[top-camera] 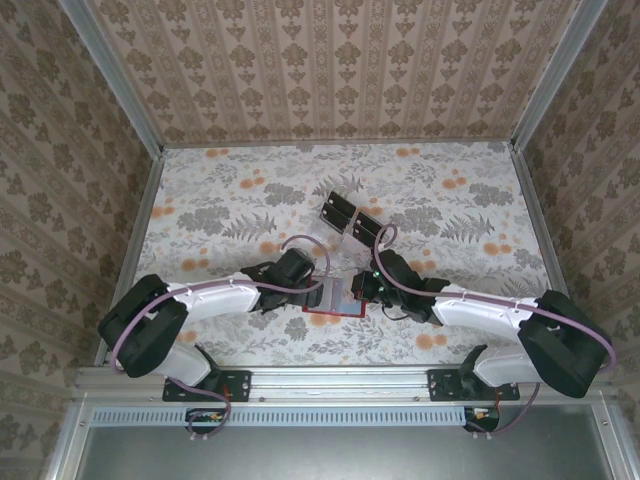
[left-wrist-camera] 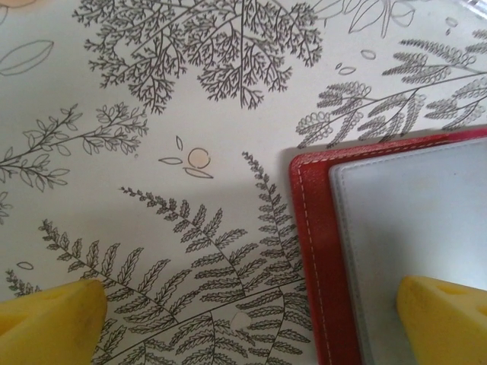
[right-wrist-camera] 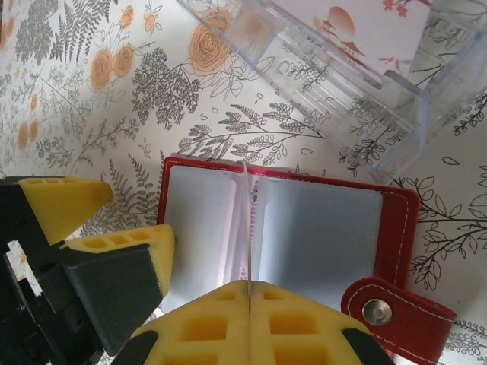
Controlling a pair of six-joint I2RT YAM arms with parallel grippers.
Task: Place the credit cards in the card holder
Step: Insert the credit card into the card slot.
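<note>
Now: card holder lies open on the worktop, between my two arms.

My right end effector is pressed together on a thin leaf standing edge-on at the holder's fold; I cannot tell whether it is a card or a pocket sleeve. My left end effector is spread wide, one finger over the grey pocket and the other over bare worktop. The credit cards sit in a clear stand just beyond the holder. I judge that the leaf could slip from so narrow a pinch, and that the holder, seemingly not clamped, could skid or fold shut if I tug.
</note>
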